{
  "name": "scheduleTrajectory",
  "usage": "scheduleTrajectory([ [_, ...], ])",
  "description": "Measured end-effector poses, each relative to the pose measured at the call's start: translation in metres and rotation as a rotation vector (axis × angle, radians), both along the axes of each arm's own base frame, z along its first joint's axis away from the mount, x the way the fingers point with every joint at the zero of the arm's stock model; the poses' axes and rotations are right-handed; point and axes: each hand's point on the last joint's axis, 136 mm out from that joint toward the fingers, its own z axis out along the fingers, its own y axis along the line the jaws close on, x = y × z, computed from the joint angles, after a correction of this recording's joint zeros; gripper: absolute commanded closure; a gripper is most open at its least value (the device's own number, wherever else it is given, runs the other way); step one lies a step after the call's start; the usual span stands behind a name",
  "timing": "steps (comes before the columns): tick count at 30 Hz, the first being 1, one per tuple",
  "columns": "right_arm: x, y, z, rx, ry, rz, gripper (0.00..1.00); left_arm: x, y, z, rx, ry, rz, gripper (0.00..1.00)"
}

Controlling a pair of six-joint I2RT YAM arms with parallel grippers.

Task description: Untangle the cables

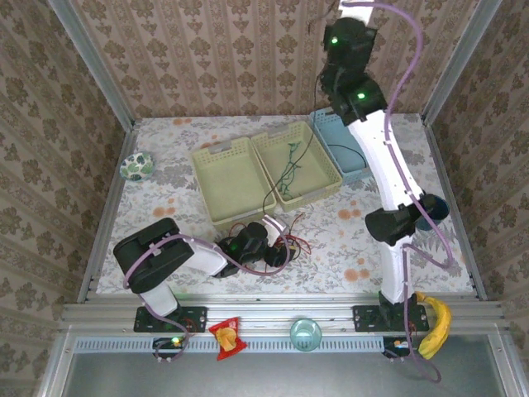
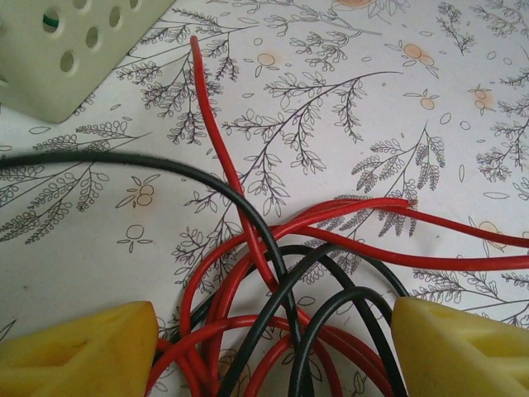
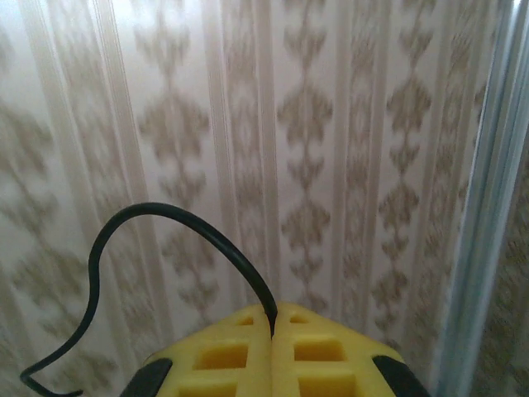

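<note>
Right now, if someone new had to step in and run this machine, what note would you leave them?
Left jaws: open, low over the table, with the red-and-black knot between them and nothing gripped.
Right jaws: shut on the black cable, raised high by the back wall.
The black cable runs down across the yellow basket to the knot. The red cable loops in front of the baskets. The green cable lies in that basket.
Done: green looks separate from the knot.
Left: pull black out of red.
</note>
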Motion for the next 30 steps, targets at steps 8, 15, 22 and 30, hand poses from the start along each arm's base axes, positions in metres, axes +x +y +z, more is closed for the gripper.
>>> scheduleTrajectory([
  [8,0.021,0.016,-0.065,-0.181,0.183,-0.094,1.00,-0.001,0.001,0.000,0.009,0.005,0.000,0.24],
  [15,0.028,0.045,-0.083,-0.418,0.238,-0.096,1.00,-0.001,0.002,0.000,0.009,0.005,0.000,0.24],
  [22,0.036,0.086,-0.132,-0.631,0.334,-0.007,1.00,-0.001,0.001,0.000,0.009,0.005,-0.001,0.24],
  [30,0.054,0.034,-0.198,-0.711,0.488,-0.071,1.00,-0.001,0.002,0.000,0.014,0.008,0.000,0.24],
])
